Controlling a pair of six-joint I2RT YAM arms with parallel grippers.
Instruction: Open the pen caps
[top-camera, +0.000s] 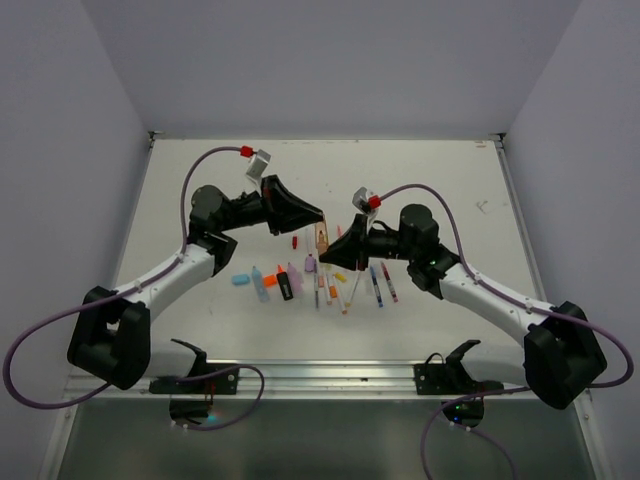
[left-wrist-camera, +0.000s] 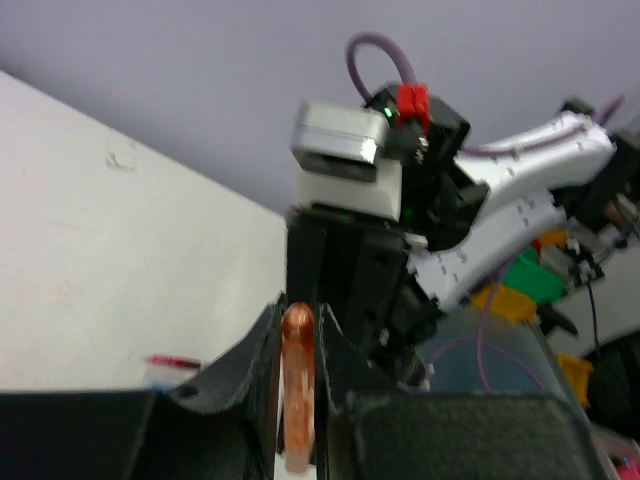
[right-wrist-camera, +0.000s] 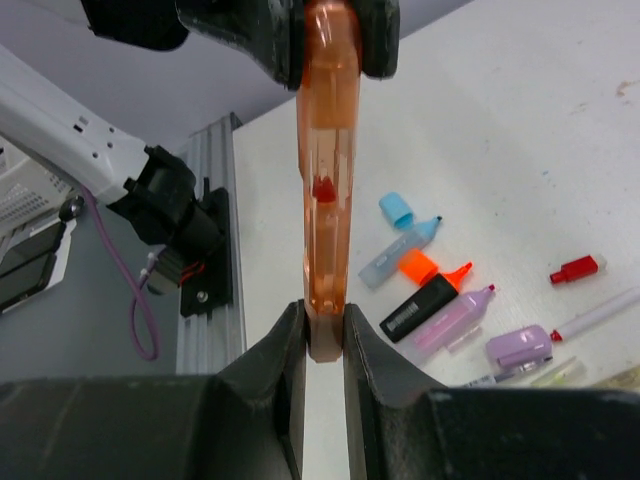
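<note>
A translucent orange pen (top-camera: 322, 236) hangs in the air between both grippers, above the table. My left gripper (top-camera: 314, 217) is shut on its rounded end, which shows between the pads in the left wrist view (left-wrist-camera: 297, 380). My right gripper (top-camera: 335, 246) is shut on the other, slightly darker end (right-wrist-camera: 325, 335); the pen's body (right-wrist-camera: 328, 180) runs up to the left gripper's fingers (right-wrist-camera: 270, 35). Loose caps lie on the table: light blue (right-wrist-camera: 396, 209), orange (right-wrist-camera: 418, 266), purple (right-wrist-camera: 520, 350) and red (right-wrist-camera: 577, 269).
Uncapped highlighters lie below the pen: light blue (right-wrist-camera: 400, 252), black with an orange tip (right-wrist-camera: 430, 300) and purple (right-wrist-camera: 455, 315). Several thin pens (top-camera: 375, 283) lie in a row under the right gripper. A metal rail (top-camera: 310, 375) runs along the near table edge.
</note>
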